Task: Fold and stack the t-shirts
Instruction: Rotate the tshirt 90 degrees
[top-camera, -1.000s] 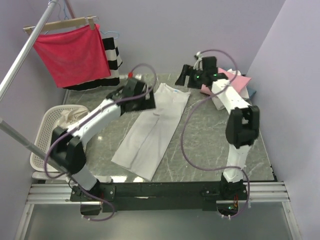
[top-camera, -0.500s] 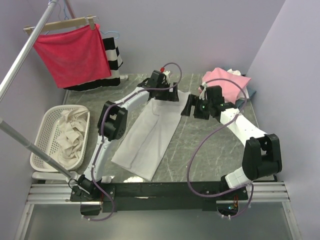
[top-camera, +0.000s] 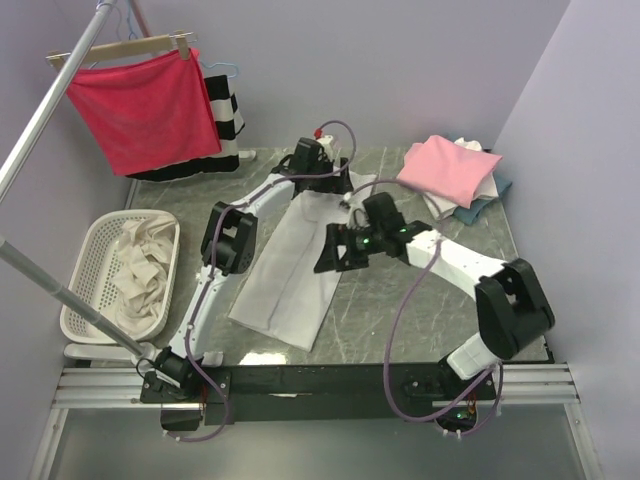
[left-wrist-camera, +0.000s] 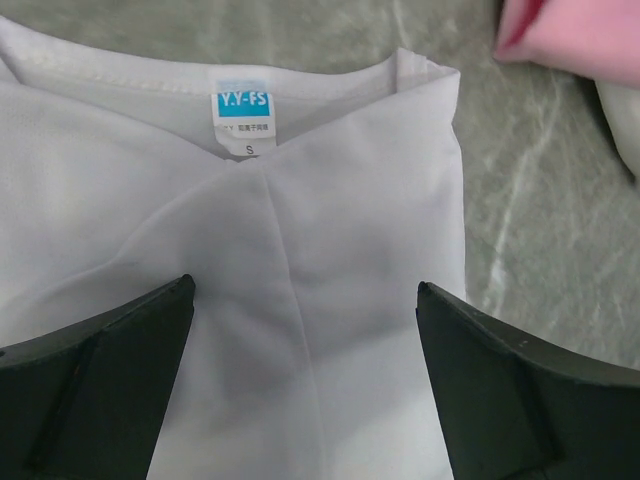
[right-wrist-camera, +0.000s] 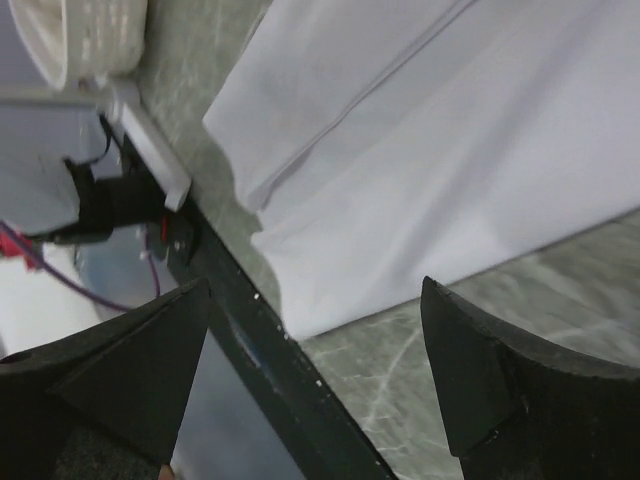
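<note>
A white t-shirt (top-camera: 300, 265), folded lengthwise into a long strip, lies slantwise on the marble table. Its collar with a small blue neck label (left-wrist-camera: 243, 104) points away from the arms. My left gripper (top-camera: 322, 180) hovers open over the collar end, and the left wrist view shows the gripper (left-wrist-camera: 305, 290) with only cloth under its gap. My right gripper (top-camera: 335, 252) hangs open above the strip's right edge, its wrist view looking down toward the hem (right-wrist-camera: 300, 300). A folded pink t-shirt (top-camera: 450, 168) tops a stack at the back right, with blue-grey cloth (top-camera: 482, 205) under it.
A white basket (top-camera: 92, 245) with pale crumpled cloth stands at the left edge. A red cloth (top-camera: 145, 110) on a wooden hanger and a striped garment (top-camera: 228, 120) hang at the back left. The black front rail (right-wrist-camera: 290, 385) runs close to the hem.
My right arm swung from the pink stack leftward and nearer, over the white shirt's right edge. My left gripper moved from the strip's left side to its collar end.
</note>
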